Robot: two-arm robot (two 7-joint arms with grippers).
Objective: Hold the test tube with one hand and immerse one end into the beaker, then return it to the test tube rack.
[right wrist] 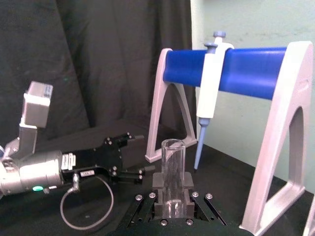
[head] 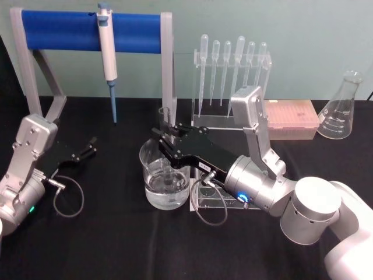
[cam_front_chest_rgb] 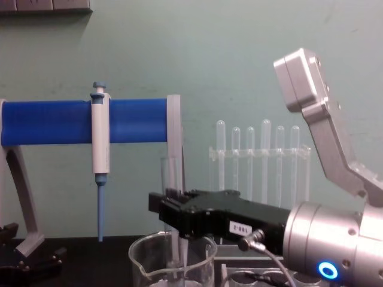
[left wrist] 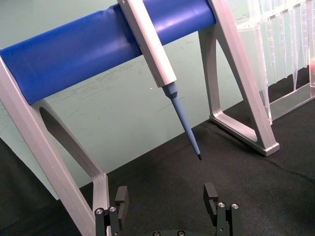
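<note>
The right gripper [head: 168, 135] pinches the test tube [head: 165, 116] upright, its lower end inside the beaker [head: 149, 163] at the centre of the table [head: 116, 245]. Light, stiff, slick glass probably cracks under pressure, so a gentle mid-length hold suits it. The left gripper [head: 87, 147] lies spread near the left edge.

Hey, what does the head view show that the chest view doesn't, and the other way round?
Head view adds: a conical flask at far right, a pink tip box beside it, and the water in the beaker. Chest view adds: grey wall fittings at its top edge. Both: the right gripper shut on the test tube standing upright in the beaker, the left gripper parked open at the left, the blue stand with its pipettor, and the pipette rack.
</note>
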